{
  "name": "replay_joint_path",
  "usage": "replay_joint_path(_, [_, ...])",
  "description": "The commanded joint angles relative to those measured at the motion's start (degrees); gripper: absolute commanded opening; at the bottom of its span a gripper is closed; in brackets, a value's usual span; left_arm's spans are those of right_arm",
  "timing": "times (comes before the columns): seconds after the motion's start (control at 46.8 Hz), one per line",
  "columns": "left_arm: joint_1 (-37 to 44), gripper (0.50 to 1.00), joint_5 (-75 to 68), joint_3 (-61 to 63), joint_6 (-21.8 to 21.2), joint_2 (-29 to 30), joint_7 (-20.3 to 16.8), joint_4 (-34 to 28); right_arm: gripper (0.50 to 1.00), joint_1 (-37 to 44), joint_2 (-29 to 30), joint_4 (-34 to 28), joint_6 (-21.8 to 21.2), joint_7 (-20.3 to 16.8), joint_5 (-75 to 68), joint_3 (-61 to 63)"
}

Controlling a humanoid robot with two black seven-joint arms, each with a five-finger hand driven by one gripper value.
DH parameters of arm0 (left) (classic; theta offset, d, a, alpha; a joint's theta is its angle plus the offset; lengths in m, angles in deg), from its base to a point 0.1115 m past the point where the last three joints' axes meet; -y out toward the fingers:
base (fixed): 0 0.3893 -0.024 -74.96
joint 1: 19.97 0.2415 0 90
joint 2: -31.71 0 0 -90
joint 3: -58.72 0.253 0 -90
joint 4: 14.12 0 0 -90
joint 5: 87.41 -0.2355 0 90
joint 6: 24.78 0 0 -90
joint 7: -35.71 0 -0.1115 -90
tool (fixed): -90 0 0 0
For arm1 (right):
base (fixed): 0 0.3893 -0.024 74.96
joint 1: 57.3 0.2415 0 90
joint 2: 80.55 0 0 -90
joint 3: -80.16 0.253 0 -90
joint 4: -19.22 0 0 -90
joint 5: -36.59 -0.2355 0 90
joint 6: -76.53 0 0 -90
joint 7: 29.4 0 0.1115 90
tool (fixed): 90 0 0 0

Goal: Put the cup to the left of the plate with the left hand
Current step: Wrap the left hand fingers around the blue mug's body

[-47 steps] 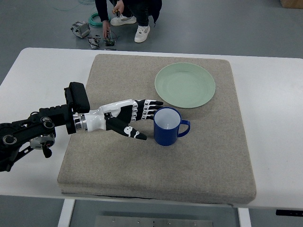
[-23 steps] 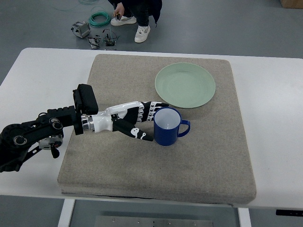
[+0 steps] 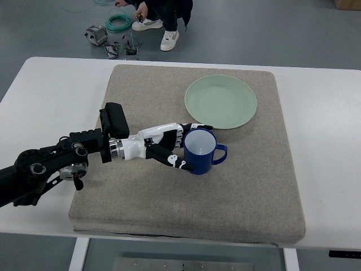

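The left arm comes in low from the picture's left edge and stretches nearly flat across the worktop (image 3: 51, 90), its black forearm crossing onto the grey mat (image 3: 237, 192) and its wrist pointing right. The left hand (image 3: 169, 145) lies on its side against the blue cup (image 3: 200, 151): the upper fingers (image 3: 194, 127) reach along the cup's far rim, and the thumb (image 3: 176, 162) curves round the near wall. The hand thus cups the mug's left side, fingers partly curled about it; whether they press firmly on it cannot be told.

The cup stands upright on the mat, its handle turned to the right, its white inside showing. It sits just below the lower left edge of the green plate (image 3: 220, 101), close to it but apart. The plate lies flat on the mat's far half.

Beyond the worktop a person (image 3: 161, 17) crouches on the floor among cables (image 3: 118, 22).
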Motion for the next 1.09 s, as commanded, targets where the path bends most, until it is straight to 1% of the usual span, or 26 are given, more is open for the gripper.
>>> replay_joint_path(0.0, [-0.1, 0.996, 0.0, 0.0, 0.0, -0.2, 0.1, -0.8, 0.934, 0.0, 0.0, 0.0, 0.0, 0.0, 0.1, 0.0])
replay_joint_path(0.363, [-0.7, 0.996, 0.0, 0.0, 0.0, -2.7, 0.1, -4.5, 0.934, -0.1, 0.0, 0.0, 0.0, 0.0, 0.0, 0.0])
replay_joint_path(0.877, [-0.7, 0.996, -0.1, 0.1, 0.0, -5.0, 0.1, -5.3, 0.934, -0.1, 0.0, 0.0, 0.0, 0.0, 0.0, 0.0])
replay_joint_path(0.984, [-0.9, 0.977, -0.3, 0.1, 0.0, -5.1, 0.1, -5.4, 0.934, 0.0, 0.0, 0.0, 0.0, 0.0, 0.0, 0.0])
replay_joint_path(1.069, [-0.9, 0.945, -0.9, 0.1, 0.0, -5.2, 0.0, -5.4, 0.934, -0.1, 0.0, 0.0, 0.0, 0.0, 0.0, 0.0])
